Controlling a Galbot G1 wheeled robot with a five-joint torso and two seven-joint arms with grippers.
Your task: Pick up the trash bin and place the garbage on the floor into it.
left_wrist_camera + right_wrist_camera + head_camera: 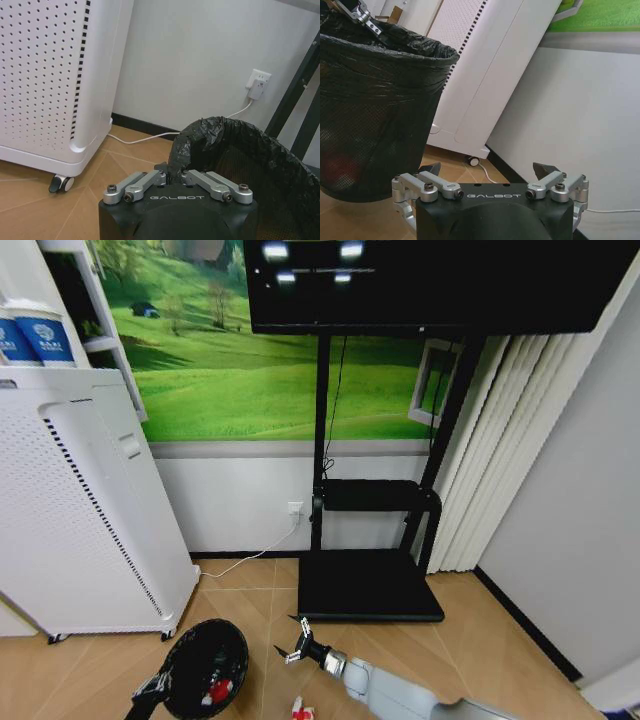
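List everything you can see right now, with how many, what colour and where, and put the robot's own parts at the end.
trash bin: one, black mesh with a black liner, held off the floor beside the white appliance
garbage in the bin: one red piece visible inside; more cannot be told
garbage on the floor: one red-and-white piece, near the right arm
white appliance: one, white, perforated, on castors, left of the stand
TV stand base: one, flat, black, against the wall
screen: one, black, atop the stand
wall socket: one, white, with a white cable along the floor
left gripper: black and silver, shut on the bin's rim
right gripper: black and silver, open, right of the bin
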